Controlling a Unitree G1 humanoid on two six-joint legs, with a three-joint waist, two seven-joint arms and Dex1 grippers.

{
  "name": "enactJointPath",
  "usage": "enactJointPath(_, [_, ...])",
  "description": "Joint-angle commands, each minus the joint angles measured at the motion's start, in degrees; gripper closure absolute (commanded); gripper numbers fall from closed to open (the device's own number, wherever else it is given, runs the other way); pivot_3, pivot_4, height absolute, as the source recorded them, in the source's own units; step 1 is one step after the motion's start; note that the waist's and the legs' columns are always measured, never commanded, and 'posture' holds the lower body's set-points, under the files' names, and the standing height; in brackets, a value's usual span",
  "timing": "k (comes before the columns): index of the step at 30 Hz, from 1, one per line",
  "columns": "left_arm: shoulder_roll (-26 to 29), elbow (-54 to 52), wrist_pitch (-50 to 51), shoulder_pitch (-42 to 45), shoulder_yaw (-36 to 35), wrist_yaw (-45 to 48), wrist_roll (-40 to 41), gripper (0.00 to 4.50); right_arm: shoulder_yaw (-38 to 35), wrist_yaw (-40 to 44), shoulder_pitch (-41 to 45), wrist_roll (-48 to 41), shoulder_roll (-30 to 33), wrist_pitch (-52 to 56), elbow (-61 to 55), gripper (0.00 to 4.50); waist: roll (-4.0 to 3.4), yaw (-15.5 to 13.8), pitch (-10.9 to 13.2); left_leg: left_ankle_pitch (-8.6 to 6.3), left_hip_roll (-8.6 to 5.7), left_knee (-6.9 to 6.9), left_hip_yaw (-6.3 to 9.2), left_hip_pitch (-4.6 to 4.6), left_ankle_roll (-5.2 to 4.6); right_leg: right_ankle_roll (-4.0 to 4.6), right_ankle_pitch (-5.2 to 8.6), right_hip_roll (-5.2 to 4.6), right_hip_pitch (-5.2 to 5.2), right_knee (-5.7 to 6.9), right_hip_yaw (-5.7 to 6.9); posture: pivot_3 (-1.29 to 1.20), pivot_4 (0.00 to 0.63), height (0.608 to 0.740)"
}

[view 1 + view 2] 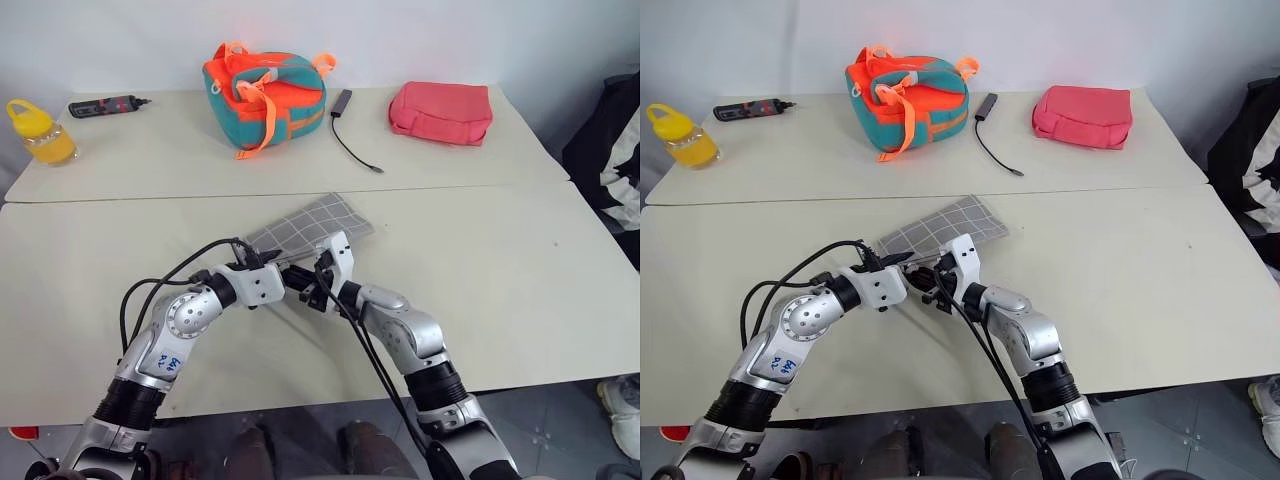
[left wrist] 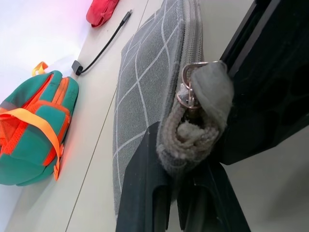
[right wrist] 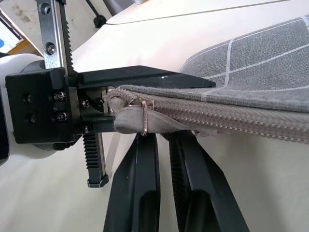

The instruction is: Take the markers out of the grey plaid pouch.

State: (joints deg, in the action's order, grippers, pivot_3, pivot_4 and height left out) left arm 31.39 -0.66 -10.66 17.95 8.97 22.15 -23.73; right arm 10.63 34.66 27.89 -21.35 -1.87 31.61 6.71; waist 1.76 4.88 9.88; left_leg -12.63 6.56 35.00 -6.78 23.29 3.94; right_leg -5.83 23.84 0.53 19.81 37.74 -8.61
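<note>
The grey plaid pouch (image 1: 312, 224) lies flat near the middle of the front table, its near end lifted off the top. My left gripper (image 2: 186, 140) is shut on that end's corner, just under the small metal ring (image 2: 188, 96). From the other side, my right gripper (image 3: 164, 137) meets the same end. Its two fingers (image 3: 145, 164) stand almost together, closed on the grey fabric tab (image 3: 128, 123) that hangs from the ring. In the head view both grippers meet at the pouch's near edge (image 1: 300, 272). The zip (image 3: 231, 121) looks closed along the edge. The markers are hidden.
On the far table stand a teal-and-orange bag (image 1: 265, 95), a pink padded pouch (image 1: 440, 112), a black cable (image 1: 352, 138), a black-and-red pen-like tool (image 1: 105, 105) and a yellow bottle (image 1: 40, 132). A person's dark and white clothing (image 1: 620, 160) shows at the right edge.
</note>
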Motion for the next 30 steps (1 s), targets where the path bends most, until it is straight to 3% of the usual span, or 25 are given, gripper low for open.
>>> enactJointPath(1, [0.1, -2.6, -0.8, 0.0, -0.4, -0.3, 0.3, 4.50, -0.9, 0.8, -0.5, -1.9, -0.2, 0.3, -2.7, 4.24, 0.00, 0.0, 0.0, 0.00, 0.00, 0.00, 0.00, 0.00, 0.00, 0.00, 0.00, 0.00, 0.00, 0.00, 0.00, 0.00, 0.150, 0.740])
enactJointPath(5, [0.8, -2.3, -1.0, -0.5, -1.0, -0.3, 0.5, 4.50, -0.4, 2.6, -1.3, -2.2, 1.8, 0.5, -4.4, 4.48, 0.00, 0.0, 0.0, 0.00, 0.00, 0.00, 0.00, 0.00, 0.00, 0.00, 0.00, 0.00, 0.00, 0.00, 0.00, 0.00, 0.150, 0.740])
enactJointPath(30, [6.8, -2.0, -4.3, -4.6, -4.5, 0.8, 3.7, 4.50, -5.7, 5.8, 3.8, -1.5, 11.1, -2.0, 1.2, 4.48, 0.00, 0.1, 0.0, -0.01, 0.03, 0.01, -0.06, -0.02, -0.01, 0.00, 0.00, 0.00, 0.00, 0.00, -0.07, 0.00, 0.150, 0.740])
